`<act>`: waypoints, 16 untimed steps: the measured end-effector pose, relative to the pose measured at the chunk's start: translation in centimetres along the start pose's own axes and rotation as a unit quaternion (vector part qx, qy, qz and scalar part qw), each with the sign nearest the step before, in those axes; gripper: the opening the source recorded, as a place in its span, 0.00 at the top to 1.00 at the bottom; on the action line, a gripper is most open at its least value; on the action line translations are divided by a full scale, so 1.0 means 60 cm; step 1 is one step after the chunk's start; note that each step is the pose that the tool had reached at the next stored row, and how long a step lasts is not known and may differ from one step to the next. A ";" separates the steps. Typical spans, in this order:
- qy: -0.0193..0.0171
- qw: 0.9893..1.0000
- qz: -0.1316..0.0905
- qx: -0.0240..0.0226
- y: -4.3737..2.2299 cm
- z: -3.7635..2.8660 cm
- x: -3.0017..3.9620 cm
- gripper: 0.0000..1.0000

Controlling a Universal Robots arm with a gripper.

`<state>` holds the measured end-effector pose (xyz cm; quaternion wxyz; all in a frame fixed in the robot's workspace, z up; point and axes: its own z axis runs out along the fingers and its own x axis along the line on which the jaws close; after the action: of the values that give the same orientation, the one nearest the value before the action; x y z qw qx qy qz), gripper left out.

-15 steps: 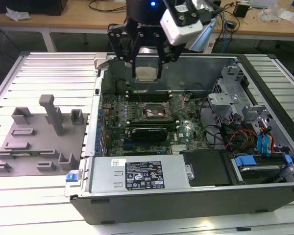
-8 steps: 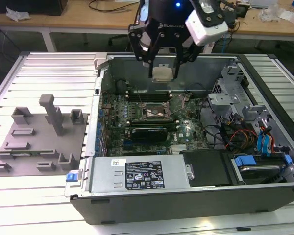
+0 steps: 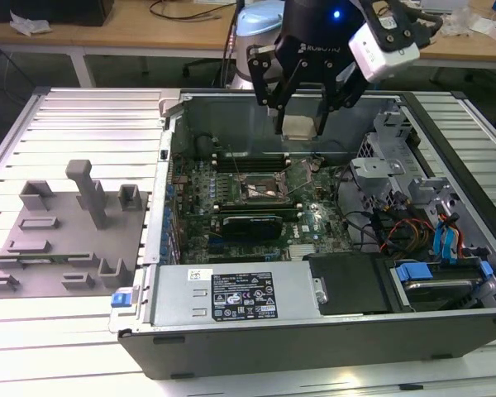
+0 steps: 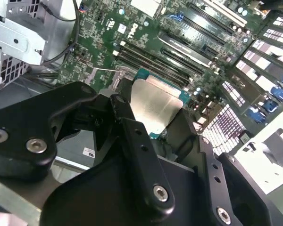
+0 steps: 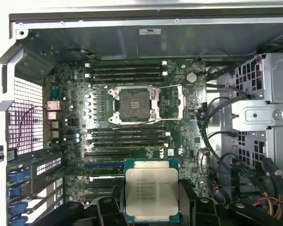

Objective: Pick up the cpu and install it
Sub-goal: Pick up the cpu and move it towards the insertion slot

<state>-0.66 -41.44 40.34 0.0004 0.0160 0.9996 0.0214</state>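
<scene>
The hand (image 3: 301, 124) was closed on the cpu (image 5: 151, 190), with a dark finger (image 4: 132, 134) pressed on each of two facing edges. The cpu hung in the air inside the open computer case (image 3: 314, 331), above the green board (image 5: 184, 141) and not touching it. It lay flat with its shiny metal top up. It was nearly square, so it had no real long side, and its edges lined up with the board's edges. It looked light and stiff. The smooth top could be slippery, and the underside was likely easy to hurt, so the thin edges seemed the right place to hold it. The open socket (image 5: 132, 104) sat farther along the board. The case stood on the table (image 3: 83, 116).
</scene>
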 end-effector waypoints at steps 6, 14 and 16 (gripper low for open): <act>0.000 1.000 0.000 0.000 0.001 0.013 0.000 0.45; 0.000 1.000 0.000 0.000 0.008 0.035 0.000 0.45; 0.000 1.000 0.000 0.000 0.008 0.037 0.000 0.45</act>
<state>-0.65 -40.86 38.18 0.0003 0.0159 0.9996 0.0219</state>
